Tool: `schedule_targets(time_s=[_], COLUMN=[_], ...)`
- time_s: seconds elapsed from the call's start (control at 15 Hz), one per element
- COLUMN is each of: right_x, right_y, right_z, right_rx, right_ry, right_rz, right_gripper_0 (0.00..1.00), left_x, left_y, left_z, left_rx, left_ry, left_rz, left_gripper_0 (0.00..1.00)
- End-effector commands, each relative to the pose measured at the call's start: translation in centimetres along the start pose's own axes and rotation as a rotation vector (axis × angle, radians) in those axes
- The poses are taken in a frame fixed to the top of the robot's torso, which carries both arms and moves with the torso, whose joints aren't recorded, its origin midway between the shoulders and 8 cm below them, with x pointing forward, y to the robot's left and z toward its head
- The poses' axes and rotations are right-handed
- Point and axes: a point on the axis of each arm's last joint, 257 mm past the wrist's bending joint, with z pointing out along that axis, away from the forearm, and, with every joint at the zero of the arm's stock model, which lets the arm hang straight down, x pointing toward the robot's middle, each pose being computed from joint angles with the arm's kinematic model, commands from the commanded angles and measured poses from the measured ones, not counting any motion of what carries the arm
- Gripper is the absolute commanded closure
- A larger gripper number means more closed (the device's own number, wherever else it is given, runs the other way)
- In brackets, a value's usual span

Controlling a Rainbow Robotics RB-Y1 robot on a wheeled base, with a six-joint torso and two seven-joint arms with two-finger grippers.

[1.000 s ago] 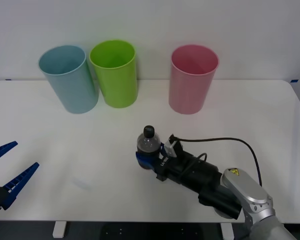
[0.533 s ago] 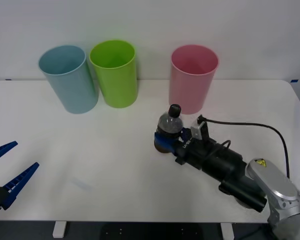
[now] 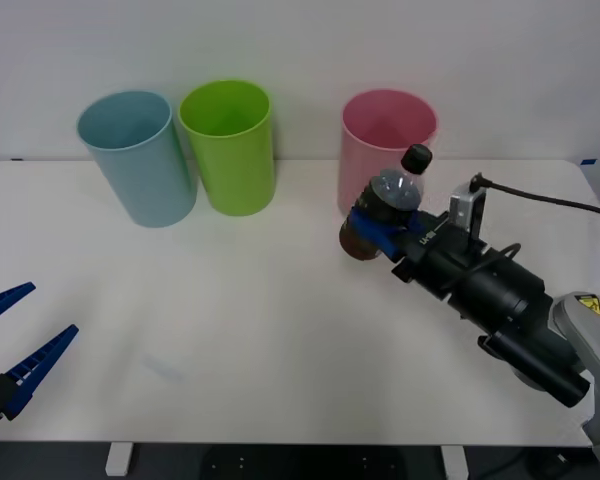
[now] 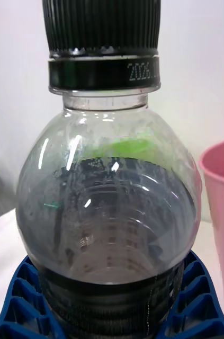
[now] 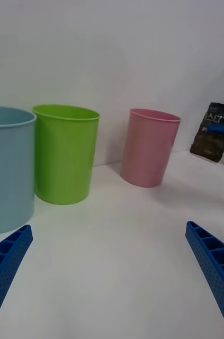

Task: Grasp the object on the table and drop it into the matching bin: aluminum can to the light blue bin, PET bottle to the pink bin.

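The white table (image 3: 230,300) runs wide across the front view, its rounded corners showing at the far left and far right, and its bare top reaches back to a plain pale wall. Three tall round bins stand upright in a row near the far edge: the light blue bin (image 3: 138,158) at the left, a lime green bin (image 3: 229,146) just beside it, and the pink bin (image 3: 385,155) well apart to the right.

The right gripper (image 3: 378,228) is lifted above the table in front of the pink bin, its blue ribbed fingers (image 4: 16,307) pinched on the lower body of the PET bottle (image 3: 385,205). The bottle is clear of the tabletop and tilted, its black cap (image 3: 416,157) leaning up and to the right toward the bin's rim. In the right wrist view the bottle (image 4: 109,212) has a dark band round its lower body between the two blue fingers, and the pink bin's wall (image 4: 223,212) stands just beside it. A black cable (image 3: 550,200) loops from the wrist toward the right edge.

The left gripper (image 3: 10,345) waits raised above the table's near left corner, fingers spread wide, well apart from the bins. In its wrist view the three bins stand on the white surface ahead, with the held bottle (image 5: 217,132) beyond the pink bin (image 5: 149,147).
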Motion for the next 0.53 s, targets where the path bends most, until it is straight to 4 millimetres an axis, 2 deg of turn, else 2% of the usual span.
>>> schedule_targets(time_s=[0.07, 0.33, 0.53], right_x=[-2.8, -7.4, -10.4], right_y=[-0.2, 0.3, -0.3], right_z=[-0.3, -0.5, 0.1], right_rx=[-0.004, -0.037, -0.045], right_ry=[-0.033, -0.063, -0.065], right_rz=[0.031, 0.073, 0.049], right_gripper_0=[1.00, 1.00, 1.00], left_x=[0.0, 0.0, 0.0], left_y=[0.0, 0.0, 0.0], left_z=[0.0, 0.0, 0.0], left_rx=[0.000, 0.000, 0.000], left_ry=[0.000, 0.000, 0.000], left_rz=[0.000, 0.000, 0.000], left_gripper_0=[0.00, 0.00, 0.00])
